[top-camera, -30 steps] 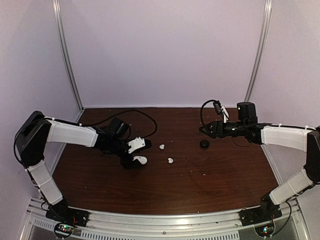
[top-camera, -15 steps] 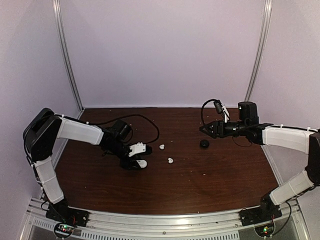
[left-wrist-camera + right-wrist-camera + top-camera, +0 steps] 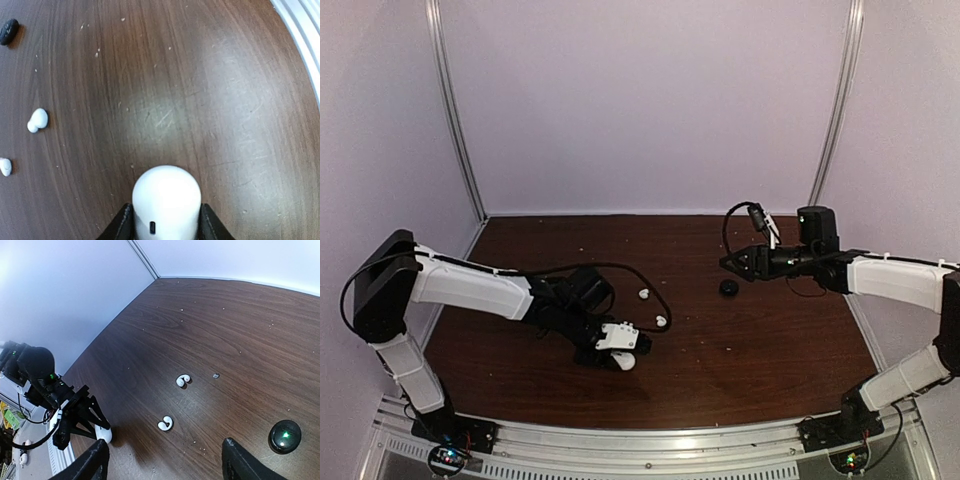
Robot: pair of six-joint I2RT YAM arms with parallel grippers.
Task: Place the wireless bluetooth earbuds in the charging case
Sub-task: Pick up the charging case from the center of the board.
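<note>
White earbuds first: one earbud (image 3: 643,294) lies loose on the wooden table (image 3: 760,360) near the middle; the second earbud (image 3: 662,321) lies a little nearer the arms, apart from the first; both bare on the wood, nothing touching them, neither in any case. Just to the near-left of the second earbud is the oval case (image 3: 166,192), glossy white, no open lid that I can see, a small dark slot on the end facing the left wrist camera; whether it rests on the wood or hangs just over it, can't tell. Around it the left gripper (image 3: 166,222) has its black fingers pressed to both flanks, so it is clamped on the case; my guess is the hold is there to set the case close to the buds and keep it steady for loading. With the lid not yet up and no bud in, I'd judge the task early.

Further right sits a black round puck (image 3: 285,436) with a green light, well apart from the buds. The right gripper (image 3: 165,447) hovers over the table near the puck, fingers spread wide, nothing between them; probably placed there to look across buds and puck, ready to pinch a bud once the case is open. Risks as I read them: buds small and slick, easy to flick away on a poor pinch; smooth case may slip in a side clamp.
</note>
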